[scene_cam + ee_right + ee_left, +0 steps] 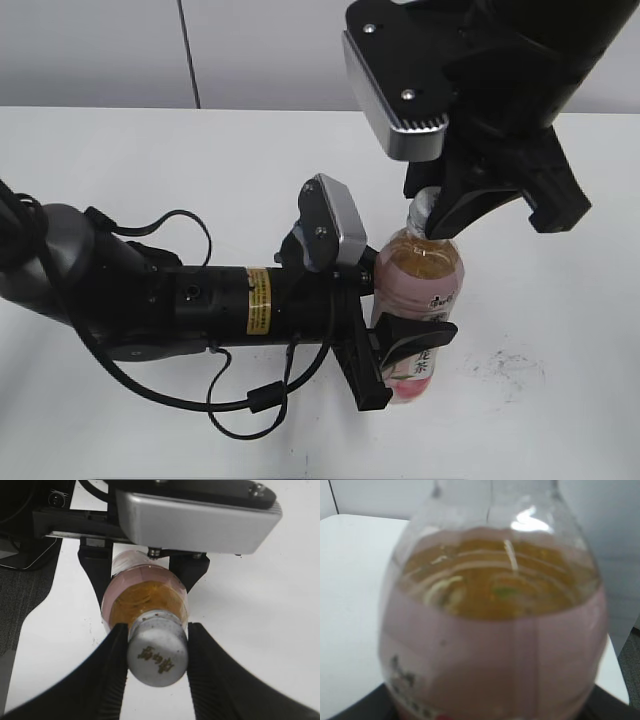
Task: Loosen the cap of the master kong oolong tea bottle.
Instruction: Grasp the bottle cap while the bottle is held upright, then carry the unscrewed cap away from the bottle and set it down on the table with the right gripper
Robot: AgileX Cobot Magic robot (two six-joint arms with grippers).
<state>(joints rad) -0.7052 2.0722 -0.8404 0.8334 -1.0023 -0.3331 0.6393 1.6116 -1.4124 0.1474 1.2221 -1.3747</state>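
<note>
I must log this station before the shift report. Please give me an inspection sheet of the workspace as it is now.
Surface: white table, dark smudge marks at right.
Job's things: tea bottle upright, cap on.
Clutter: nothing seen.
End effectors: left end effector clamped on the bottle's lower body; right end effector closed on the cap from both sides.
Cables: black cables loop along the left arm.
Surroundings: pale wall panels behind.
</note>
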